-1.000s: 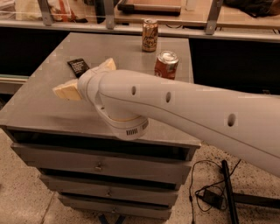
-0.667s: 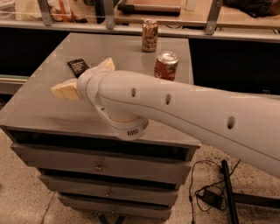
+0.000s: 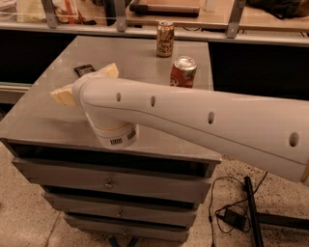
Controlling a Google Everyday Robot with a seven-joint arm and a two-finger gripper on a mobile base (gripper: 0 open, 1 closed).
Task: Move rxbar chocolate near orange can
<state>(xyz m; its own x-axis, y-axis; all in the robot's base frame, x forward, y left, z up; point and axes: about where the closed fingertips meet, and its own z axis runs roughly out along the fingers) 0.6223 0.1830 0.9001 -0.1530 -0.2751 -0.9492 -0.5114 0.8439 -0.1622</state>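
The rxbar chocolate (image 3: 84,70) is a small flat black wrapper lying on the grey table top (image 3: 140,60) at its left side. My gripper (image 3: 85,82) hovers over the left part of the table, just in front of the bar. Its two cream fingers (image 3: 62,95) are spread apart with nothing between them, and the upper finger covers the bar's near right edge. The orange can (image 3: 165,38) stands upright at the table's far edge, well to the right of the bar. My white arm (image 3: 203,123) crosses the view from the lower right.
A red can (image 3: 183,71) with white script stands upright in front of the orange can, next to my arm. The table is a drawer cabinet (image 3: 111,183). A glass-fronted counter (image 3: 145,14) runs behind it. A cable and a black stand leg (image 3: 251,207) lie on the floor at the right.
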